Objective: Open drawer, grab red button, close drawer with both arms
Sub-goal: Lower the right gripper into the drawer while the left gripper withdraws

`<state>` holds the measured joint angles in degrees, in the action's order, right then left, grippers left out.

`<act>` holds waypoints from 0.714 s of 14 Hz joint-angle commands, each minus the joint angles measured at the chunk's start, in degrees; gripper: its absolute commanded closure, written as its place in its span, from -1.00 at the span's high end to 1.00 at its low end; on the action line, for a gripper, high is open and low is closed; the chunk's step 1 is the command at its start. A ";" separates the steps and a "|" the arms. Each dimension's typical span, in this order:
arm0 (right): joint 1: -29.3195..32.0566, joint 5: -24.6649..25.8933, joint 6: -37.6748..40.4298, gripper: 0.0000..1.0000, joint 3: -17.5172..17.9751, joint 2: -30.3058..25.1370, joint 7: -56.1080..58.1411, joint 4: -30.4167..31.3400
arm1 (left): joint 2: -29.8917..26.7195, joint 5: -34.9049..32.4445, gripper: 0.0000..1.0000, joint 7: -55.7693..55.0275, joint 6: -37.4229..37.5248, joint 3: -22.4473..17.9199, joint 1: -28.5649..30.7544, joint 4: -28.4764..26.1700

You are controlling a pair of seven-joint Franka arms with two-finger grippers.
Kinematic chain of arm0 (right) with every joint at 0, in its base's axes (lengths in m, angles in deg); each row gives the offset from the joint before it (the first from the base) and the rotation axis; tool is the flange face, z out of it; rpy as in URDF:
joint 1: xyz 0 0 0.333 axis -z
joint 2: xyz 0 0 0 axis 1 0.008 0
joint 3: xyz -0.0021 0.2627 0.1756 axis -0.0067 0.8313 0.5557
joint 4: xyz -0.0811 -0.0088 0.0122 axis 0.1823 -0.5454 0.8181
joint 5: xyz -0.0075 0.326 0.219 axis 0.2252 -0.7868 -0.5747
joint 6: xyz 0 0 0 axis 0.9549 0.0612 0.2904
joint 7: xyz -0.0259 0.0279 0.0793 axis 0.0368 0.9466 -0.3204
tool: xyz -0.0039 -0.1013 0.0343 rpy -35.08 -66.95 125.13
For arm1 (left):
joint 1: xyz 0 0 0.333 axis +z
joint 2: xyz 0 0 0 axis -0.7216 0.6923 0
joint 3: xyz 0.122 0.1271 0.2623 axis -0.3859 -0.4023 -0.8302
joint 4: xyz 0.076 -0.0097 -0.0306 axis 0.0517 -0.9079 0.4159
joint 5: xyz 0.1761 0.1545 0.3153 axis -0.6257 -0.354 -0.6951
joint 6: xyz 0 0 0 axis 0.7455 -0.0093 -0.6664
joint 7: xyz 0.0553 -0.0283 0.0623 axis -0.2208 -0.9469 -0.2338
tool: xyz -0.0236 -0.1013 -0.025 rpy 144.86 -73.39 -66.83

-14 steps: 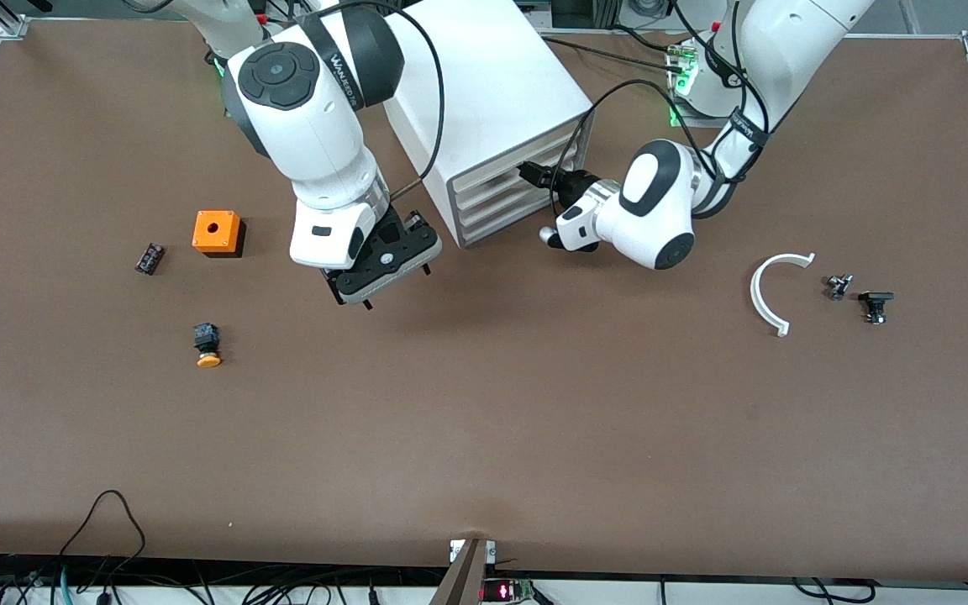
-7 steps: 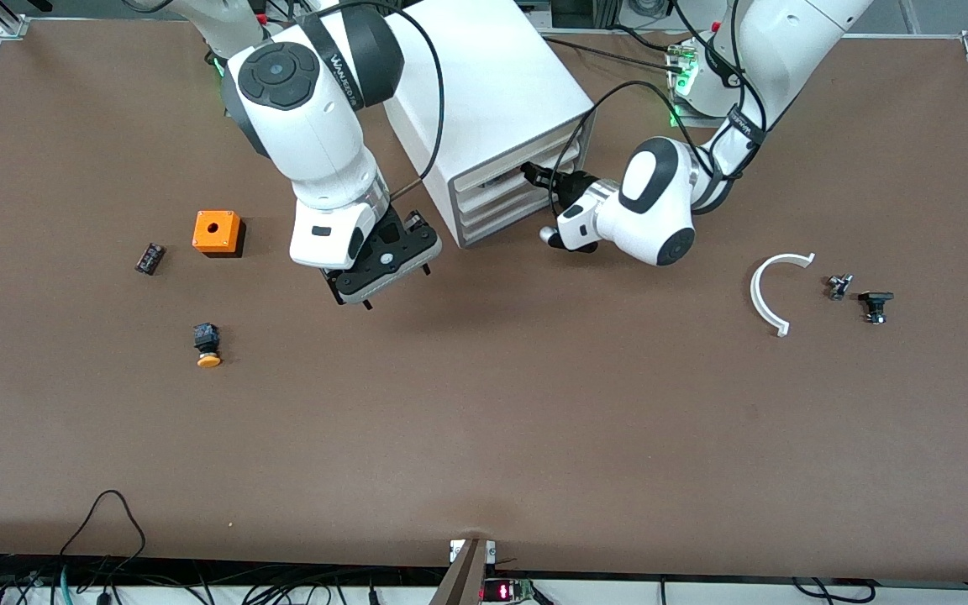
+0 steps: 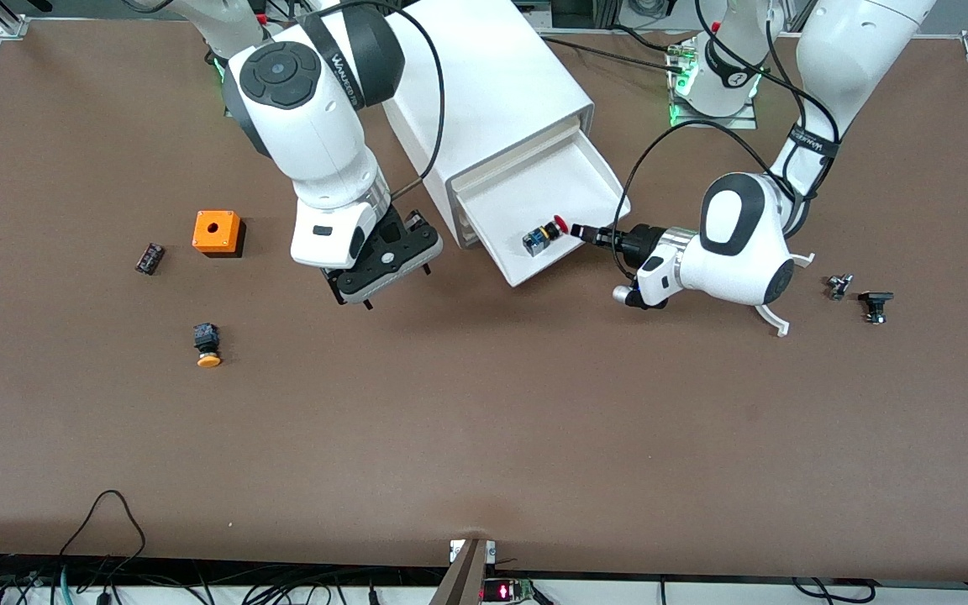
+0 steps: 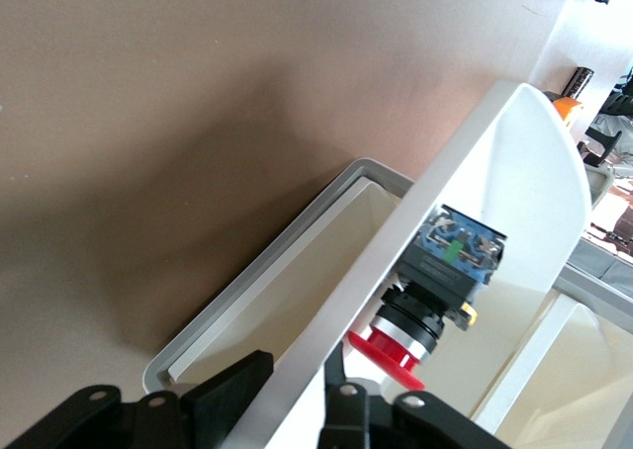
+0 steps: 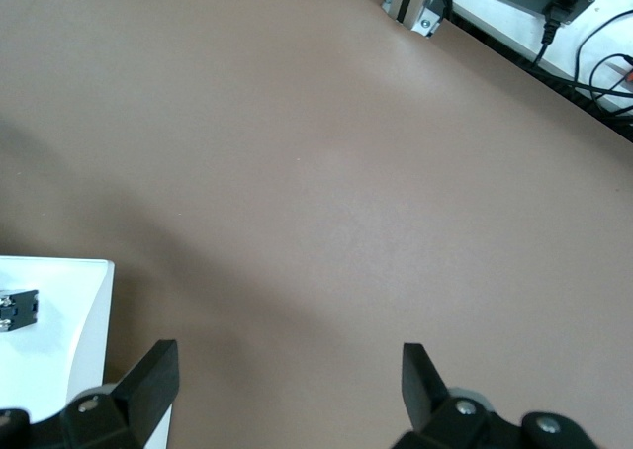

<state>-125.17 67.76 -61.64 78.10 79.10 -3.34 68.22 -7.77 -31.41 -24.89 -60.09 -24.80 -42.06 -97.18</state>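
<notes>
The top drawer (image 3: 534,189) stands pulled far out of the white cabinet (image 3: 484,76). The red-capped button (image 3: 544,235) lies on its side in the drawer, close to the front wall. My left gripper (image 3: 578,230) is shut on the drawer's front wall, one finger inside and one outside. In the left wrist view the gripper (image 4: 292,395) straddles that wall (image 4: 396,251), with the button (image 4: 435,291) just past the inner finger. My right gripper (image 3: 391,281) hangs open and empty over bare table beside the cabinet's front corner. The right wrist view shows it (image 5: 287,380) open, and the drawer's corner (image 5: 59,311).
An orange box with a hole (image 3: 217,231), a small black part (image 3: 149,257) and an orange-capped button (image 3: 207,344) lie toward the right arm's end. A white arc (image 3: 774,319), partly under the left arm, and two small dark parts (image 3: 839,286) (image 3: 875,304) lie toward the left arm's end.
My left gripper has pulled the top drawer out from nearly closed to far open, and the red-capped button now shows in it. The right arm has not moved.
</notes>
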 commanded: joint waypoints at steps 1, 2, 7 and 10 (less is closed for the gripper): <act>-2.76 0.54 -0.01 1.00 1.12 0.43 0.46 -0.83 | -2.54 -1.87 1.00 -2.22 -1.37 -2.35 0.78 0.39; -4.61 0.54 -1.58 1.00 1.12 0.87 0.55 -0.74 | -3.77 -2.48 1.00 -1.79 -1.37 -4.36 1.05 1.44; -10.76 0.28 -5.11 1.00 1.12 7.62 17.55 -3.89 | -17.20 -19.42 1.00 -2.22 -0.76 -15.79 1.14 8.04; -14.11 0.37 -4.40 1.00 0.95 11.23 30.38 -6.09 | -25.30 -32.50 1.00 -2.92 8.87 -18.96 1.14 11.09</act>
<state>-137.57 67.84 -67.08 79.63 87.27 18.97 66.19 -28.46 -57.36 -26.29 -56.28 -42.43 -40.08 -87.07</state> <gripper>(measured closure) 0.000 0.000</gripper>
